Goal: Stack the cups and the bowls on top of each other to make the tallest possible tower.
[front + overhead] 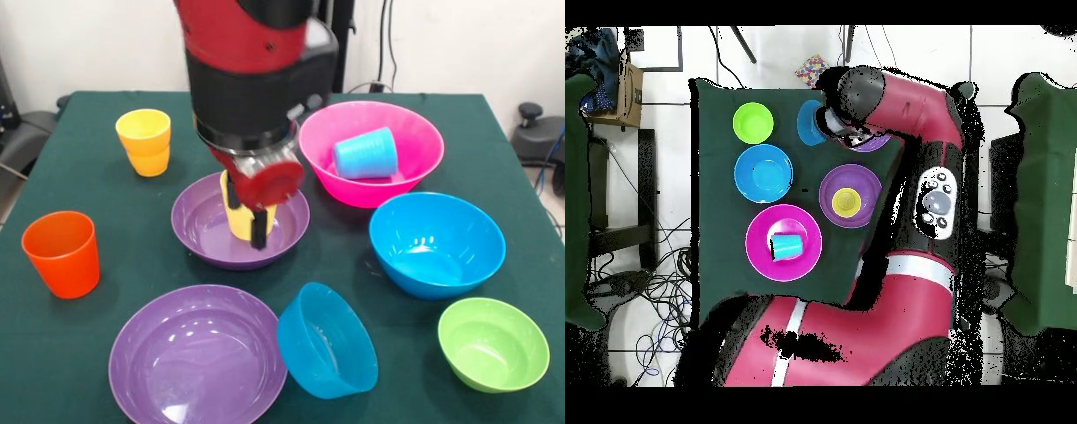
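- A dark green table (79, 353) stands by a white wall, with cables behind it and pale floor tiles around it
- The big pink bowl (415, 168) holds the light blue cup (365, 154) on its side
- The farther purple bowl (199, 225) holds the upright pale yellow ribbed cup (238, 221)
- The gripper (259, 231) is open above the table, clear of that cup
- The orange cup (62, 253), stacked amber-yellow cups (145, 141), nearer purple bowl (199, 367), big blue bowl (436, 245), tilted small blue bowl (326, 339) and green bowl (492, 344) hold nothing
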